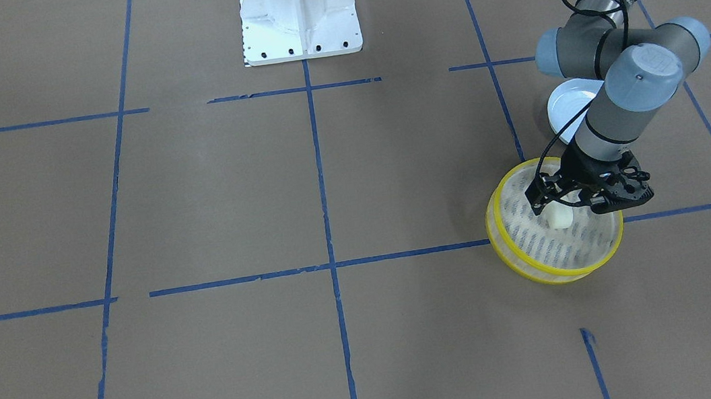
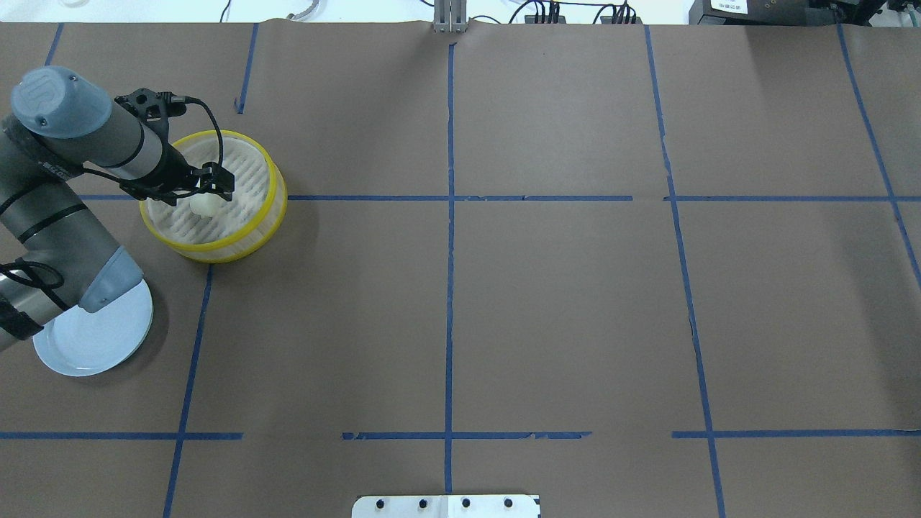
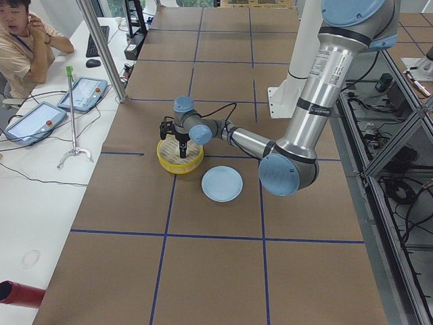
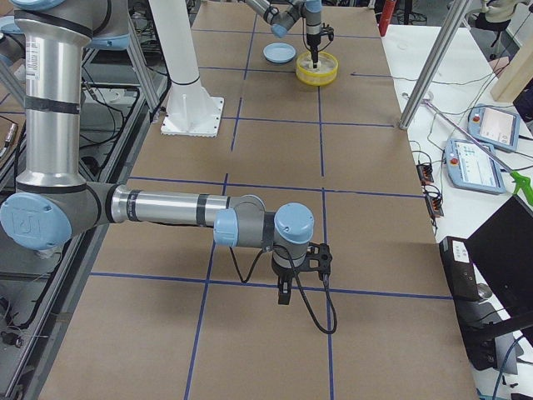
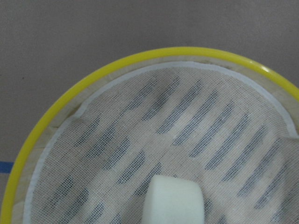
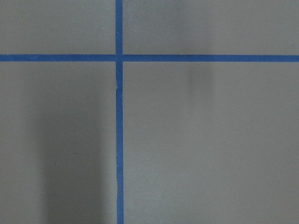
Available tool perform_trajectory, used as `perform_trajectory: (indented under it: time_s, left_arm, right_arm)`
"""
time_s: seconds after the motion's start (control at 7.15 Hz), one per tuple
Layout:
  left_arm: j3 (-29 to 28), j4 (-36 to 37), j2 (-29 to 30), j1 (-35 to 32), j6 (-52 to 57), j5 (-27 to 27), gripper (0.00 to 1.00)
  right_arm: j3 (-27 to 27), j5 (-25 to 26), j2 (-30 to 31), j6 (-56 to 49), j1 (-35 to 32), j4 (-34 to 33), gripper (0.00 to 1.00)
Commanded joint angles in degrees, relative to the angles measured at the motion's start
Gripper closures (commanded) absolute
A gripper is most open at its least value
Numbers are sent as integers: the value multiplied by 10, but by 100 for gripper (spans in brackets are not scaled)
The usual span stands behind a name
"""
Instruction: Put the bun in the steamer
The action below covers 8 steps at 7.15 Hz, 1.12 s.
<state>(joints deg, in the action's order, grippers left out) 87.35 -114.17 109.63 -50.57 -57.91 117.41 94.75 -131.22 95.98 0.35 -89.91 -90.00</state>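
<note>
Steamer: the yellow-rimmed steamer [image 2: 277, 198] is sitting on the brown tabletop [image 2: 561, 302], and the left arm is covering part of its far rim in the front-facing view.

Bun: the cream-white bun [image 1: 560, 216] is showing inside the steamer, near the middle of its slotted floor. It is hard to make out whether it is resting on the mesh or hanging just above it. The left wrist view is cutting off its lower part.

Left hand: the left hand [image 1: 566, 204] is hovering directly over the bun, inside the steamer's ring. Its fingers are standing spread wider than the bun. Whether either one is touching the bun is too small to tell, and no finger is showing in the wrist view.

Plate: a pale blue plate [image 2: 93, 338] is lying just beside the steamer, on the side nearer the robot, with the arm's elbow hiding part of it.

Right hand: the right hand [image 4: 284, 293] is pointing down at the tabletop, well apart from the steamer. It is appearing only in the exterior right view, and its fingers are standing open.

Right wrist view: this is showing only brown tabletop and crossing blue tape lines [image 6: 119, 140].
</note>
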Motion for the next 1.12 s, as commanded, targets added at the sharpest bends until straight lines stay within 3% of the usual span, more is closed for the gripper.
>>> perform_trajectory:
  time_s: [0.0, 0.14, 0.42, 0.7, 0.98]
  left_arm:
    - [80, 0, -51, -8, 24, 4, 1]
    - [122, 1, -79, -43, 83, 7, 1]
    - [145, 1, -148, -107, 190, 41, 1]
    - [135, 1, -224, -229, 376, 129, 1]
    - [114, 28, -281, -352, 540, 177, 1]
  right_arm:
    - [0, 0, 0, 0, 0, 0, 0]
    - [0, 0, 0, 0, 0, 0, 0]
    - [0, 0, 0, 0, 0, 1, 0]
    - [0, 0, 0, 0, 0, 0, 0]
    - [0, 0, 0, 0, 0, 1, 0]
